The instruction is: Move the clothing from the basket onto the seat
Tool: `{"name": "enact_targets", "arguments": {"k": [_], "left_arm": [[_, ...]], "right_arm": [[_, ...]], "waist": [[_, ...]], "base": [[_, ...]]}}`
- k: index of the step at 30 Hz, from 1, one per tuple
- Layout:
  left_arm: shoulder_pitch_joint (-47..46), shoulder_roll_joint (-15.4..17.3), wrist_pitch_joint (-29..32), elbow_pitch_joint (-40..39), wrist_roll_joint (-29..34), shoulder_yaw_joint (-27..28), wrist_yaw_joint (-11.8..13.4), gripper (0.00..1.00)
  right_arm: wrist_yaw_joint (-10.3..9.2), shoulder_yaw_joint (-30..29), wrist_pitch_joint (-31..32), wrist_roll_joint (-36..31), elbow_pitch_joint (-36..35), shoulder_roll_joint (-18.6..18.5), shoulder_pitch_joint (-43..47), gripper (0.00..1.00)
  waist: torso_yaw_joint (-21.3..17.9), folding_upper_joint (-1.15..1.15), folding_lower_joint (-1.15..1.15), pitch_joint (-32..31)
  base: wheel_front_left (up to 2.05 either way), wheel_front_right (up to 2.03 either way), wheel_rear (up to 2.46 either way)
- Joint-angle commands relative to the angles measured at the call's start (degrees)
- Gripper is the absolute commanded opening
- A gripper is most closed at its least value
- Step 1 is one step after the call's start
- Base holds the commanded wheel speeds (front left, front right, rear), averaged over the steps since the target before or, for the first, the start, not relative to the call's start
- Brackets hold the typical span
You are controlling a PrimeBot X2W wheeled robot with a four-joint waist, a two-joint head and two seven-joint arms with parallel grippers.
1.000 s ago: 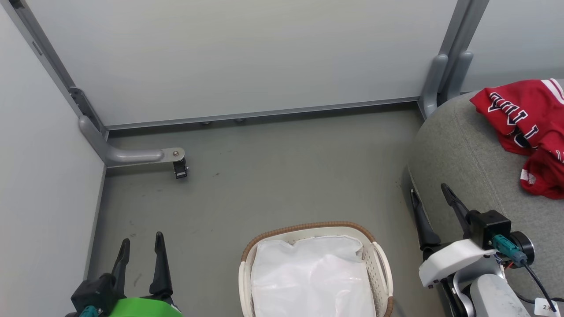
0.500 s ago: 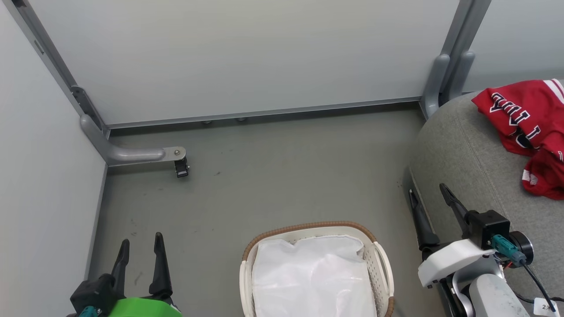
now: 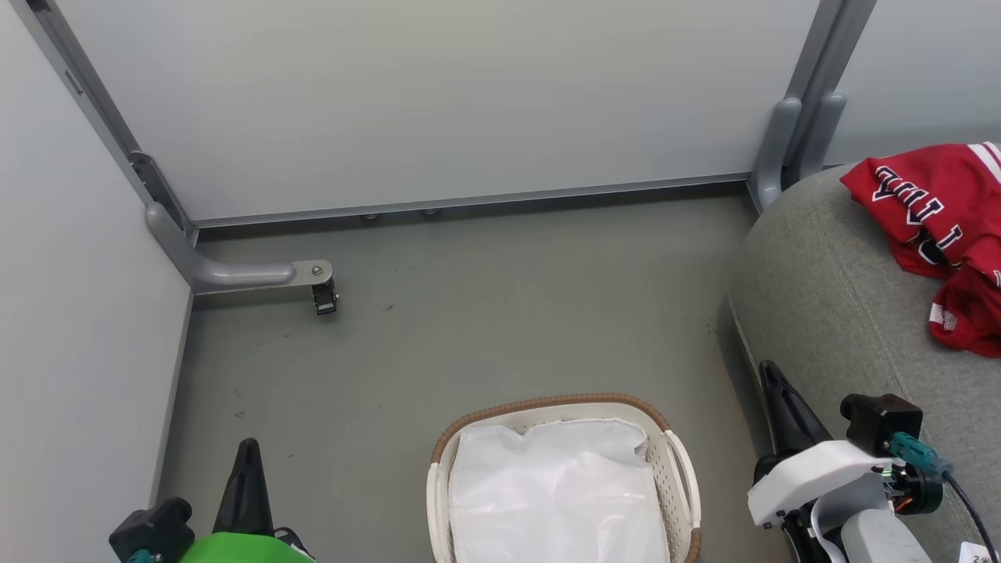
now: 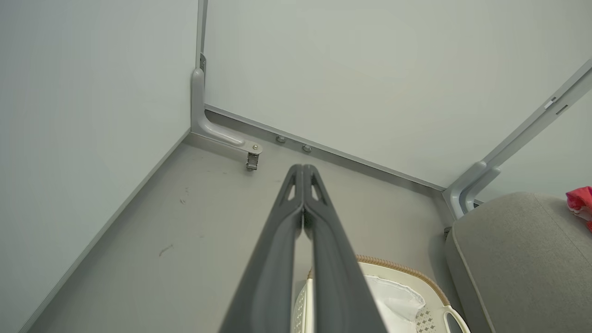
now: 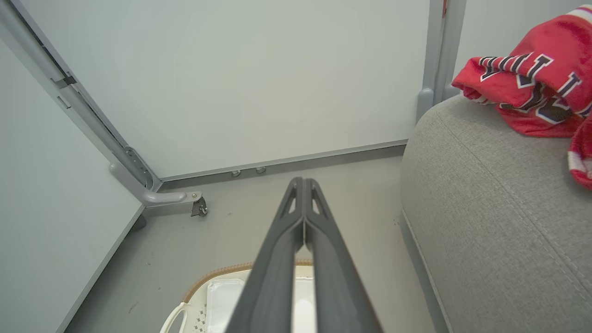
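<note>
Red clothing (image 3: 938,227) lies on the grey seat (image 3: 829,297) right of the basket (image 3: 547,404), where just a white liner (image 3: 547,493) shows, while the left end effector (image 3: 249,450) and right end effector (image 3: 770,374) flank it, pinched closed and empty, the job apparently done.

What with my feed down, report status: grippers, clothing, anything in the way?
Left gripper shut, empty; right gripper shut, empty. Clothing on seat; basket holds liner alone. Nothing in the way.

Dark fingers (image 3: 247,485); green left wrist (image 3: 235,549), white right wrist (image 3: 813,471) (teal plugs (image 3: 909,450)).
</note>
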Motion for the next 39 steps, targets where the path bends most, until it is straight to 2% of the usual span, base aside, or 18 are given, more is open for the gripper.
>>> {"name": "enact_targets", "arguments": {"k": [1, 18, 39], "left_arm": [[-1.31, 0.13, 0.53, -1.00, -2.67, 0.57, -0.28, 0.00], [-3.12, 0.17, 4.71, -1.59, -16.96, 2.25, -0.85, 0.00], [-4.93, 0.22, 8.96, -2.05, -31.16, 3.97, -1.41, 0.00]], "right_arm": [[-0.01, -0.42, 0.70, 3.01, -1.33, -0.23, -0.72, 0.00], [-0.02, -1.74, 4.69, 19.76, -3.03, -0.36, -0.01, 0.00], [-0.03, -3.27, 8.89, 36.35, -4.45, -0.51, 0.53, 0.00]], "waist": [[0.04, 0.05, 0.00, -0.02], [0.42, 0.14, 0.00, -0.17], [0.88, 0.24, 0.00, -0.37]], "base": [[0.00, 0.00, 0.00], [0.00, 0.00, 0.00], [0.00, 0.00, 0.00]]}}
